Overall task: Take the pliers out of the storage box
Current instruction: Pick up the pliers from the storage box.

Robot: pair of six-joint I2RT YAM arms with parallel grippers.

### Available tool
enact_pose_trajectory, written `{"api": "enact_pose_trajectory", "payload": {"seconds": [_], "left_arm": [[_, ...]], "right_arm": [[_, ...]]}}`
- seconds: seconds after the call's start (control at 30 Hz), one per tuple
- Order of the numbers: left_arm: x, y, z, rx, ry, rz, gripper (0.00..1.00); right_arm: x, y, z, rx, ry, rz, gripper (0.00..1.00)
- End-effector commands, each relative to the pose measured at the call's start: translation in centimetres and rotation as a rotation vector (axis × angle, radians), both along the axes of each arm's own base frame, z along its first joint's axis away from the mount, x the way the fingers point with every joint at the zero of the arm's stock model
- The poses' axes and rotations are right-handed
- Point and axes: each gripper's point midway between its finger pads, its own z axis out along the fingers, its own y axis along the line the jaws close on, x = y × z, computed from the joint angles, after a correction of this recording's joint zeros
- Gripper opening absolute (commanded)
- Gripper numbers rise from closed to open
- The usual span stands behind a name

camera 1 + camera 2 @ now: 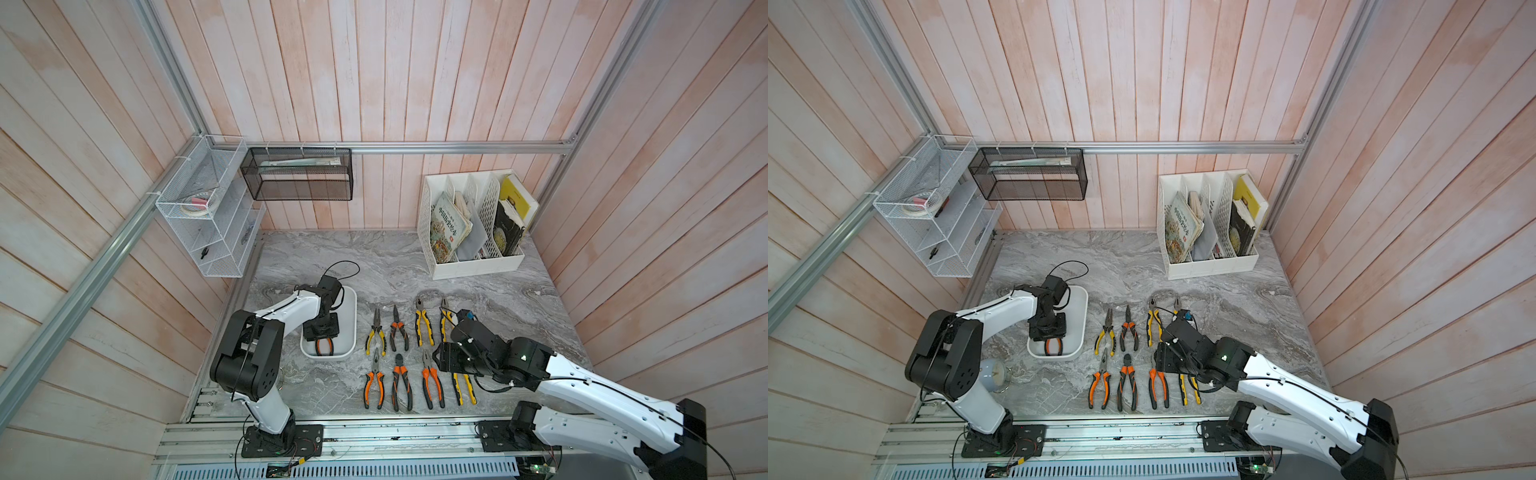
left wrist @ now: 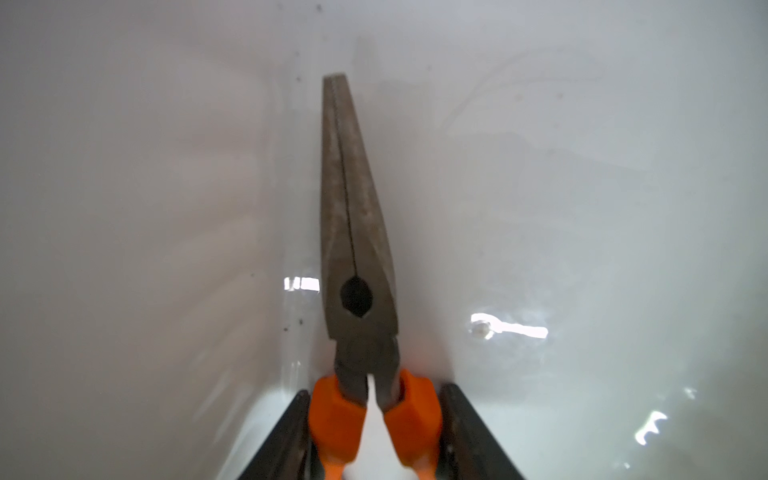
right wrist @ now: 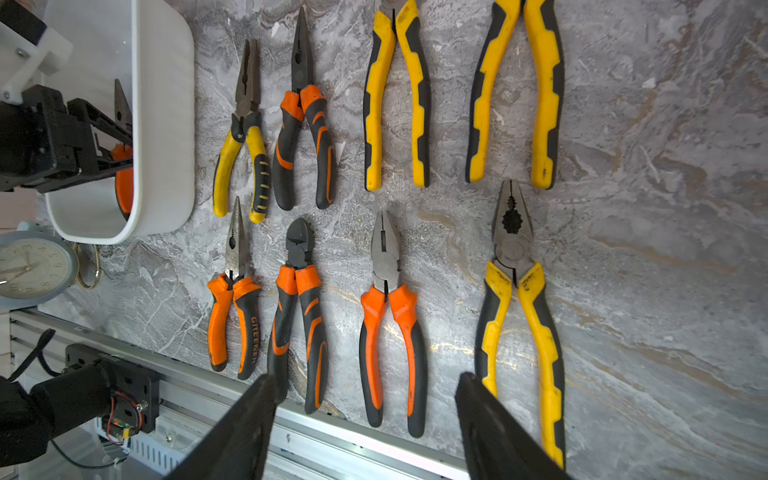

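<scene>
Marble top (image 1: 415,266): eight pliers (image 1: 400,360) lie in rows mid-frame, ninth pliers (image 2: 357,232) sits in box (image 1: 352,328) left of centre. Last pick: L gripper (image 2: 376,395) clamps its orange handles; R gripper (image 3: 366,377) gapes, empty. Next: prob. lift clear of rim.

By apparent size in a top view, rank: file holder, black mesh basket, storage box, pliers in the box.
Largest first:
file holder
black mesh basket, mounted higher, so unsure
storage box
pliers, partly hidden
</scene>
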Motion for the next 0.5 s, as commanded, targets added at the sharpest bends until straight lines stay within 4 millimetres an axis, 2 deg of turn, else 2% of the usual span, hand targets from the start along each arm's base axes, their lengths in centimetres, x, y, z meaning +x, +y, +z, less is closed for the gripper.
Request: {"api": "enact_pose_trajectory", "payload": {"seconds": [0.0, 0.23, 0.47], "left_arm": [[1.3, 1.1, 3.4, 0.046, -0.091, 0.032, 0.00], [2.7, -0.4, 9.1, -0.056, -0.239, -0.001, 0.00], [2.7, -2.7, 13.1, -0.208, -0.311, -0.021, 0.00]], "right_arm": [[0.2, -1.1, 0.1, -0.011, -0.018, -0.037, 0.72], [0.2, -1.6, 0.5, 0.012, -0.035, -0.061, 0.71], [0.3, -1.6, 0.8, 0.044, -0.048, -0.082, 0.71]]}}
